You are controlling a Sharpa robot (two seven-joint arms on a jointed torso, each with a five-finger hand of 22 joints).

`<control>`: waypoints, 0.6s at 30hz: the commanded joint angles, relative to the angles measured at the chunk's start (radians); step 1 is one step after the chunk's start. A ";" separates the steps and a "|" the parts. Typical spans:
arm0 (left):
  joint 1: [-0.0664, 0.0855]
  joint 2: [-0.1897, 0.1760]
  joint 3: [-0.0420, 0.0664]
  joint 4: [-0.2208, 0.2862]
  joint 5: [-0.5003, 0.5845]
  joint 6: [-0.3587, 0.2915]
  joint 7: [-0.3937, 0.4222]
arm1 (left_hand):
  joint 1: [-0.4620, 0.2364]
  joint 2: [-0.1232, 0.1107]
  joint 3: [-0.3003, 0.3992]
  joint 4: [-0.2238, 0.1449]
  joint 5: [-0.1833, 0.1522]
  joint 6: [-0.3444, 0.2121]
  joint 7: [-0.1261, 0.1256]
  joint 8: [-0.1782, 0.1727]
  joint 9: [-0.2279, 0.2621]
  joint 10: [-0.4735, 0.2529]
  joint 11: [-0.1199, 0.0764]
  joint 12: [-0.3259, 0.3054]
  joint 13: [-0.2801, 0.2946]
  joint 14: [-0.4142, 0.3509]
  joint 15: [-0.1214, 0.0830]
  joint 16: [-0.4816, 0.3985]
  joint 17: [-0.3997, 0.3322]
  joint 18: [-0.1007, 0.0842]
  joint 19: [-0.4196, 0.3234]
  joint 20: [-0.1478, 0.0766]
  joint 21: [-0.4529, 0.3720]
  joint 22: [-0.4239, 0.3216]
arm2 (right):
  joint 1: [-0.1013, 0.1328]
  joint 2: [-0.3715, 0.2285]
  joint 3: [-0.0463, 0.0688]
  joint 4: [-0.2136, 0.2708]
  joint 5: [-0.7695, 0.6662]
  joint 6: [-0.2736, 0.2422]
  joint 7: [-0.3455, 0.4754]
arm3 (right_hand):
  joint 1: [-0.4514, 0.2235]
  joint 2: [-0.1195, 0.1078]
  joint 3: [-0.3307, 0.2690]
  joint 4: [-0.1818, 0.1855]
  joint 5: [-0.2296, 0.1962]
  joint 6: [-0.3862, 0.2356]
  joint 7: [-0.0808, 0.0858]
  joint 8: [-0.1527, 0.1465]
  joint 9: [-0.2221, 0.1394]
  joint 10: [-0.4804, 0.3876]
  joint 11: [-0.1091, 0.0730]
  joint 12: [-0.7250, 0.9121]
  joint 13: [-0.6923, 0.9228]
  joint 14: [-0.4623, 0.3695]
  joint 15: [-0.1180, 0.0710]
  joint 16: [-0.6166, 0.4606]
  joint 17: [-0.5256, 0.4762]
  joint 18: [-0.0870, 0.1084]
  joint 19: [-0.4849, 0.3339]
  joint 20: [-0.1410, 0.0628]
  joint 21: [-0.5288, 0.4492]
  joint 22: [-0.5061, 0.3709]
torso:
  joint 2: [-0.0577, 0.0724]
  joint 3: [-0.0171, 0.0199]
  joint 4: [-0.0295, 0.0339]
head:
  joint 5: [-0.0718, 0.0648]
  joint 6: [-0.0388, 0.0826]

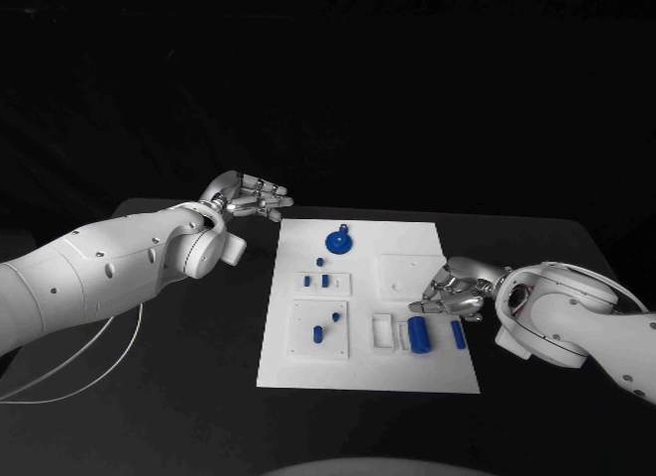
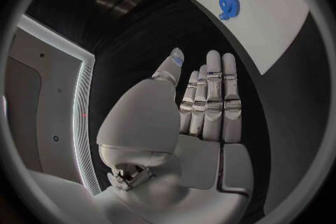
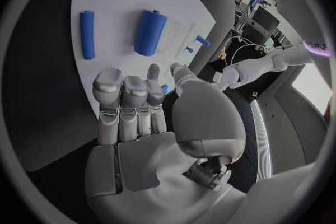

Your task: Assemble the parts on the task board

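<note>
Parts lie nearest on the task board (image 1: 443,372): a thick blue cylinder (image 1: 419,335) and a slim blue rod (image 1: 458,334) side by side near the board's right edge, with small blue pegs on a separate plate farther to their left. The right hand (image 1: 454,291) sits just beyond the rod, over the board's right edge; from the head camera its fingers bunch together and whether they touch the board is hard to tell. The right wrist view settles more: the fingers (image 3: 122,95) stand straight and apart from the thumb with nothing between them, the cylinder (image 3: 150,32) and rod (image 3: 87,34) lying free beyond the fingertips. Farther up the board are two small blue pins (image 1: 317,282), too small to make out in shape, then a blue gear (image 1: 338,240). Farthest, the left hand (image 1: 253,196) hovers off the board's far left corner, holding nothing; its wrist view shows flat, extended fingers (image 2: 213,95) and the gear (image 2: 229,4) well apart.
</note>
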 commanded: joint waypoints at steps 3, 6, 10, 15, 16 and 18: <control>-0.002 -0.001 0.001 0.001 0.012 0.011 0.019 | -0.004 0.007 -0.019 0.005 0.006 -0.007 0.001 0.000 0.000 -0.007 -0.001 0.001 0.001 -0.006 0.000 0.011 0.011 -0.018 0.010 -0.001 0.002 -0.022 | -0.002 -0.011 0.000 0.017 -0.014 -0.020 -0.138 | -0.077 -0.110 0.235 0.007 -0.196 -0.010 0.004 0.001 0.059 0.013 0.001 0.024 0.023 0.007 -0.002 0.012 0.013 -0.008 0.058 -0.006 0.024 0.011 | -0.002 -0.0014 -0.0018 | -0.005 0.001; -0.003 0.000 0.001 0.001 0.010 0.011 0.017 | -0.002 0.010 -0.023 0.007 0.010 -0.006 0.001 -0.001 0.000 -0.006 -0.001 0.001 0.001 -0.008 0.000 0.012 0.014 -0.019 0.012 -0.001 0.003 -0.033 | -0.004 -0.015 0.000 0.024 -0.011 -0.016 -0.173 | -0.125 -0.113 0.246 -0.020 -0.188 -0.019 0.006 -0.003 0.090 0.013 0.003 0.023 0.030 0.007 0.000 0.012 0.016 -0.004 0.057 -0.003 0.030 0.014 | -0.003 -0.0017 -0.0019 | -0.001 0.002; -0.003 0.001 0.001 0.000 0.009 0.013 0.013 | -0.001 0.011 -0.024 0.008 0.012 -0.007 0.002 0.000 0.000 -0.006 -0.001 0.001 0.001 -0.010 0.001 0.011 0.016 -0.019 0.012 -0.001 0.003 -0.041 | -0.008 -0.018 -0.001 0.036 -0.001 0.008 -0.210 | -0.147 -0.117 0.251 -0.007 -0.214 -0.030 0.010 -0.005 0.090 0.009 0.007 0.015 0.029 0.007 0.001 0.011 0.017 -0.003 0.057 -0.001 0.028 0.014 | -0.003 -0.0014 -0.0006 | -0.001 -0.001; -0.004 0.002 0.000 0.000 0.005 0.020 0.009 | -0.001 0.012 -0.026 0.012 0.015 -0.009 0.002 0.000 0.000 -0.007 -0.001 0.001 0.001 -0.012 0.002 0.010 0.016 -0.019 0.012 0.000 0.003 -0.049 | -0.012 -0.020 -0.005 0.048 -0.001 0.048 -0.231 | -0.181 -0.118 0.271 0.019 -0.255 -0.040 0.014 -0.005 0.086 0.006 0.009 0.007 0.028 0.007 0.003 0.009 0.018 -0.002 0.056 0.001 0.025 0.013 | -0.003 -0.0023 -0.0014 | -0.002 -0.008; -0.004 0.002 0.000 0.000 0.003 0.020 0.008 | -0.001 0.012 -0.026 0.011 0.017 -0.009 0.002 0.000 0.000 -0.007 -0.001 0.001 0.001 -0.012 0.002 0.010 0.016 -0.019 0.011 0.000 0.003 -0.050 | -0.012 -0.021 -0.006 0.049 -0.001 0.054 -0.233 | -0.189 -0.126 0.299 0.027 -0.258 -0.043 0.013 -0.003 0.083 0.005 0.008 0.005 0.029 0.006 0.001 0.009 0.020 -0.002 0.056 -0.002 0.025 0.014 | -0.002 -0.0023 -0.0020 | -0.002 -0.010; -0.004 0.002 0.000 0.000 0.001 0.022 0.006 | 0.000 0.012 -0.025 0.012 0.020 -0.009 0.003 0.000 0.000 -0.008 0.000 0.001 0.001 -0.013 0.002 0.009 0.016 -0.020 0.011 0.001 0.003 -0.051 | -0.013 -0.022 -0.009 0.054 -0.003 0.067 -0.238 | -0.197 -0.125 0.301 0.028 -0.259 -0.044 0.014 -0.004 0.082 0.005 0.008 0.002 0.029 0.006 0.001 0.009 0.023 -0.004 0.057 -0.003 0.025 0.014 | -0.002 -0.0021 -0.0026 | -0.002 -0.004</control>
